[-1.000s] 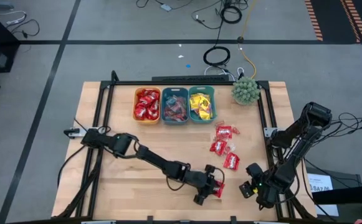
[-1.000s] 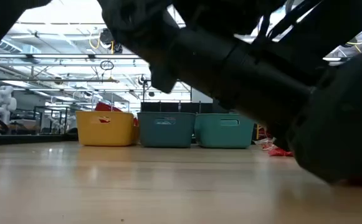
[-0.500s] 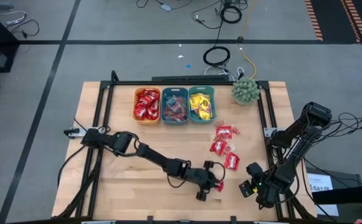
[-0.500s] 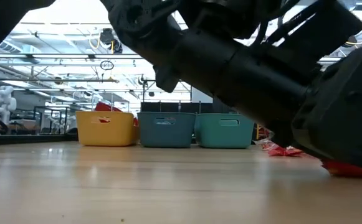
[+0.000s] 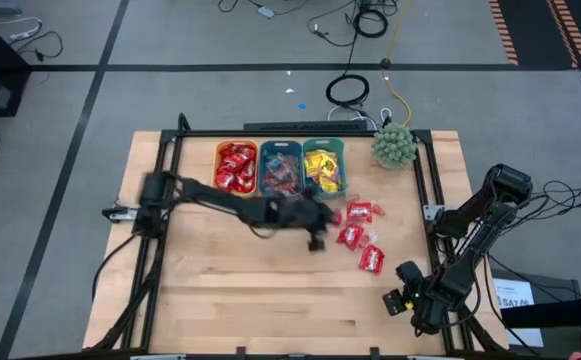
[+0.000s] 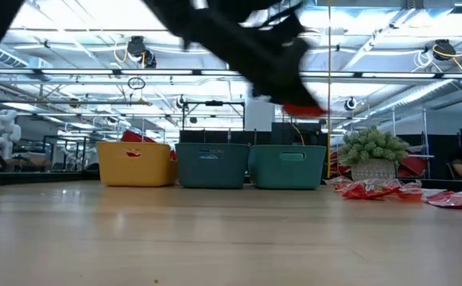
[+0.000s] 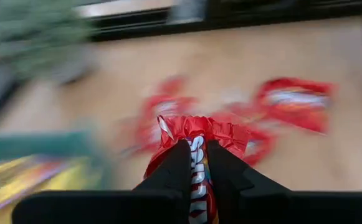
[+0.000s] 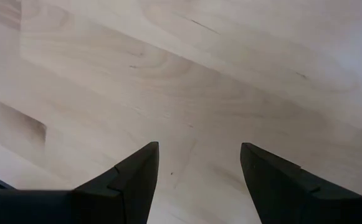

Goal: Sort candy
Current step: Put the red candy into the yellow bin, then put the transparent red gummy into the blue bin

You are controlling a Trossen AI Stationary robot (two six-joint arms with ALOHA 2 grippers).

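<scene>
My left gripper (image 5: 319, 230) hangs in the air just near of the right teal bin (image 5: 323, 167), shut on a shiny red candy packet (image 7: 197, 134), which also shows under the arm in the low view as a red packet (image 6: 302, 109). Three more red packets (image 5: 362, 212) lie flat on the wood to its right. The orange bin (image 5: 236, 168) holds red packets, the middle teal bin (image 5: 280, 168) mixed small pieces, the right teal bin yellow ones. My right gripper (image 5: 402, 300) waits open over bare wood at the near right corner. My left gripper pinches the red packet between its two fingers (image 7: 178, 167). The packet's crimped end (image 7: 193, 126) sticks out past the fingertips. The packet is lifted clear of the table, well above the bins' rims in the low view.
A green spiky plant (image 5: 394, 145) stands at the far right, beside the bins. The three bins sit in a row at the far edge. Bare wood (image 5: 230, 280) stretches across the near left and middle of the table.
My left gripper, shut on the red packet, has risen from the table's near edge and swung fast toward the far edge and the bins. The packet has gone from lying on the wood to hanging clear in the air.
</scene>
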